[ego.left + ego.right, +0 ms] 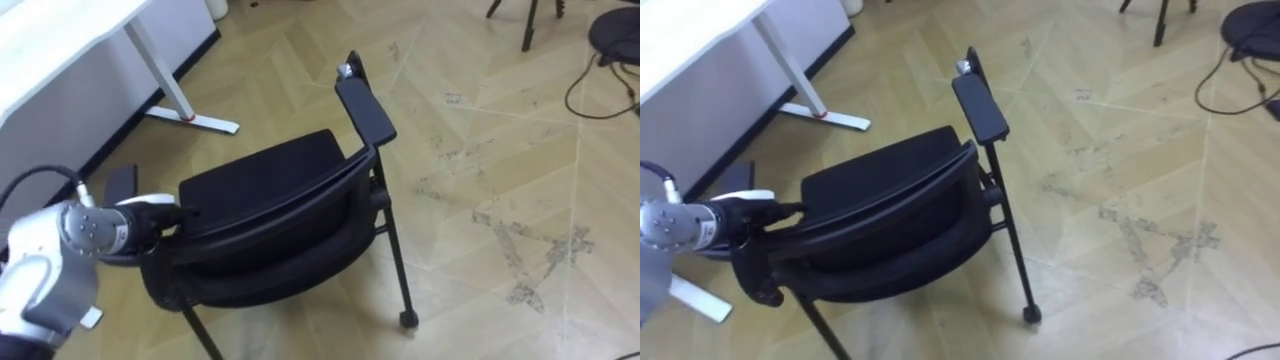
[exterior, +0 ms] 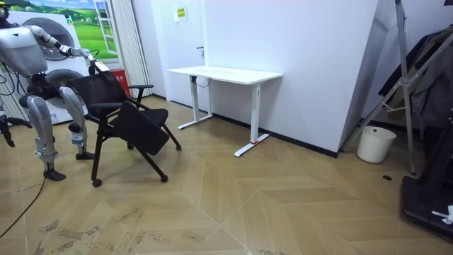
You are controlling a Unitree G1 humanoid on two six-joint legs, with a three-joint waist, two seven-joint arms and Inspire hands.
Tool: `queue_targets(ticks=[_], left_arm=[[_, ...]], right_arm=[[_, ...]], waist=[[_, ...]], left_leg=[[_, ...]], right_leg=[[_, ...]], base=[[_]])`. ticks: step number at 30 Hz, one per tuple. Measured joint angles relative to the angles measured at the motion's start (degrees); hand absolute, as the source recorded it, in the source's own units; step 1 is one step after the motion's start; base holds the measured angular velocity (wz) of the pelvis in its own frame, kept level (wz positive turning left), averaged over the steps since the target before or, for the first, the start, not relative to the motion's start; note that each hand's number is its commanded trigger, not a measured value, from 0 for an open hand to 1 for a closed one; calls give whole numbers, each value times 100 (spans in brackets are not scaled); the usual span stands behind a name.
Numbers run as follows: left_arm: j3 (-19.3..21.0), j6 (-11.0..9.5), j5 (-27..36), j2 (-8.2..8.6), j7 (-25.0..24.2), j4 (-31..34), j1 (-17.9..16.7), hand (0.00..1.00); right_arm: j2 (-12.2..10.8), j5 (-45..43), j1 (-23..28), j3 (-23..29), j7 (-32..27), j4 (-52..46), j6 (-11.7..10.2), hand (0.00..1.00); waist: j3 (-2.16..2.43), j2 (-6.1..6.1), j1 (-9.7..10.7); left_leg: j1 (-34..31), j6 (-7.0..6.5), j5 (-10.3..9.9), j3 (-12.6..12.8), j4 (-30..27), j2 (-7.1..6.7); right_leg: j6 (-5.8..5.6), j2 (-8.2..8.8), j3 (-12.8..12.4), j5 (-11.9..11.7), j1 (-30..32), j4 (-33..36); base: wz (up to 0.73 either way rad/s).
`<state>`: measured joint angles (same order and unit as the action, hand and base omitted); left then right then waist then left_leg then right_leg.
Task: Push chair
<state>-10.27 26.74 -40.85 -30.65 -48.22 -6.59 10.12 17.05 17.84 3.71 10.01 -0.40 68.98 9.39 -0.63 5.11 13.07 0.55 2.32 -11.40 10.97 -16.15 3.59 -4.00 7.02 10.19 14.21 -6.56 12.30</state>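
A black chair (image 1: 270,190) with armrests and castors stands on the wood floor just in front of me, its backrest nearest me. My left hand (image 1: 148,213) reaches in from the lower left and rests against the left end of the backrest's top edge. The chair's right armrest (image 1: 365,110) points away from me. In the room view I stand at the far left behind the chair (image 2: 120,106), one arm stretched to its back, with my hand (image 2: 88,57) at the top.
A white desk (image 1: 60,40) with a white T-foot (image 1: 195,120) stands to my left, ahead of the chair. Tripod legs (image 1: 525,25) and a dark cable (image 1: 600,80) lie far right. A white bin (image 2: 375,144) sits by the wall.
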Motion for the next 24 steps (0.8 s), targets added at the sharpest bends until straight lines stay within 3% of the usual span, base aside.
queue_targets(ticks=[2, 4, 6, 7, 8, 9, 10, 18, 24], left_arm=[[4, -105, -135, 102, 309, -210, -73, 0], [17, -171, -137, 106, 403, -237, -106, 0], [118, -235, -167, 201, 555, -275, -208, 27], [109, -257, -162, 222, 611, -286, -232, 50], [108, -321, -150, 255, 713, -334, -254, 55], [111, -373, -149, 279, 813, -374, -279, 81], [113, -399, -150, 287, 862, -380, -298, 100], [88, -668, -293, 353, 1292, -461, -431, 100], [102, -881, -530, 534, 1950, -457, -633, 100]], right_arm=[[-48, 11, 4, -7, -60, -66, -5, 0], [-80, 5, 27, -6, -164, -200, -1, 0], [-104, -27, 17, -4, -212, -267, -7, 0], [-106, -19, 12, -7, -218, -267, -8, 0], [-111, -11, 10, -11, -247, -270, -10, 0], [-128, -13, 12, -12, -282, -275, -10, 0], [-134, -13, 12, -12, -292, -279, -10, 0], [-152, -18, 28, 23, -443, -256, 0, 0], [-182, -71, 19, 30, -440, -239, 33, 0]], waist=[[38, -80, 29], [36, -76, 33], [34, -49, 28], [32, -43, 27], [25, -31, 29], [24, -30, 28], [24, -31, 26], [25, -35, 69], [30, -55, 37]], left_leg=[[27, 0, 0, 5, 7, -4], [36, 1, 0, 19, 9, -4], [124, 1, 0, 78, 66, 3], [140, 1, 1, 82, 67, 4], [171, 1, 0, 84, 82, 4], [189, 1, 1, 91, 88, 3], [199, 1, 1, 95, 92, 4], [272, 5, 4, 157, 154, 4], [263, -4, 13, 152, 130, 5]], right_leg=[[1, -2, -7, -4, -50, -52], [2, -2, -13, -5, -63, -51], [8, -8, -61, 0, -90, -58], [9, -8, -67, 0, -105, -61], [8, -9, -62, 1, -136, -67], [7, -8, -57, 3, -154, -68], [6, -8, -59, 4, -160, -68], [-20, -4, -83, -6, -169, -56], [-54, -3, -90, -16, -166, -52]], base=[[0], [0], [-9], [-6], [0], [0], [0], [0], [0]])
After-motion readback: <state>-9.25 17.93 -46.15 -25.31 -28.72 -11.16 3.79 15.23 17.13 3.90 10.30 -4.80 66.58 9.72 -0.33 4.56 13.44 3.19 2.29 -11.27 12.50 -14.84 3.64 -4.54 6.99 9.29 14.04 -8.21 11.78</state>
